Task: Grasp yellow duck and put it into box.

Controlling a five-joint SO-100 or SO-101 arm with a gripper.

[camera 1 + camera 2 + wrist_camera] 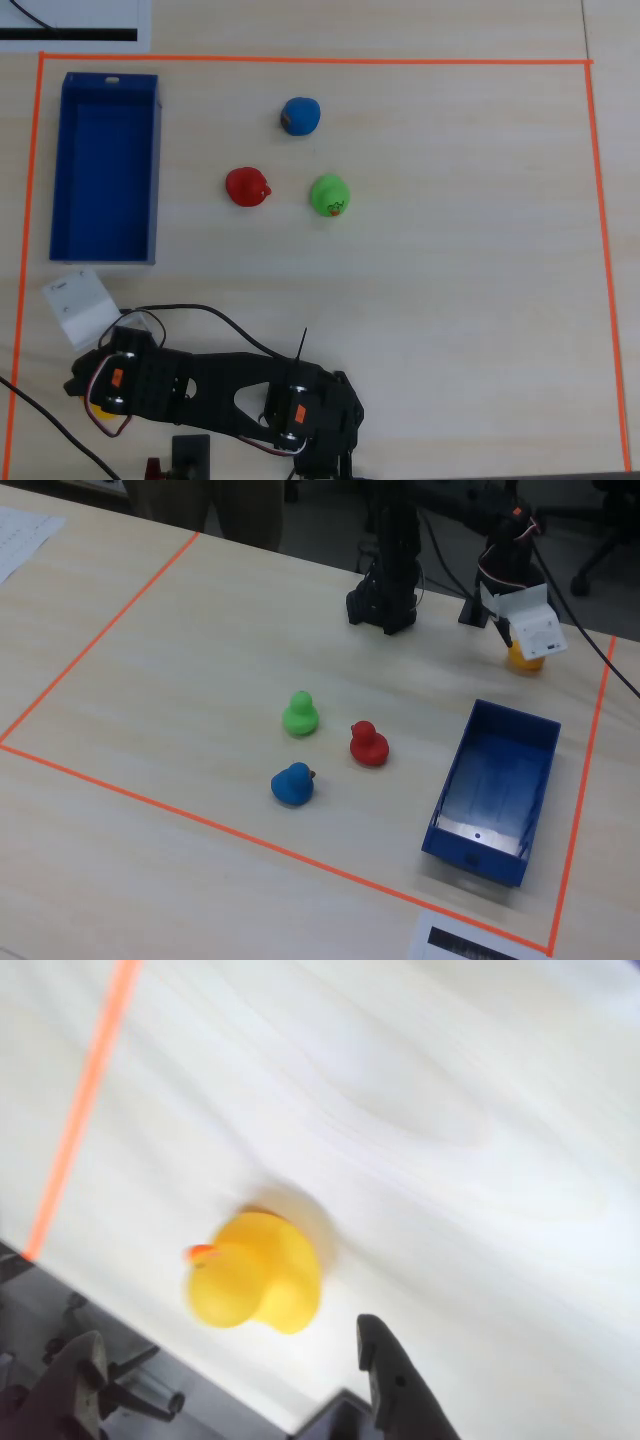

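claw [230,1360] open, straddling yellow duck [256,1272] on desk [450,1110] | not yet gripped | risk: round duck squirts out on closing, rolls near orange tape [85,1110] | box [495,785] well apart

No readable text, brand, number or sign is showing anywhere in these views. A white sheet [470,943] lying at the table's near edge in the fixed view is carrying a black bar, and the same kind of bar is showing on the white sheet [70,22] at the top left of the overhead view, but no letters are coming through on either. A paper [22,535] at the far left of the fixed view is carrying faint print that is staying too small and blurred to read.
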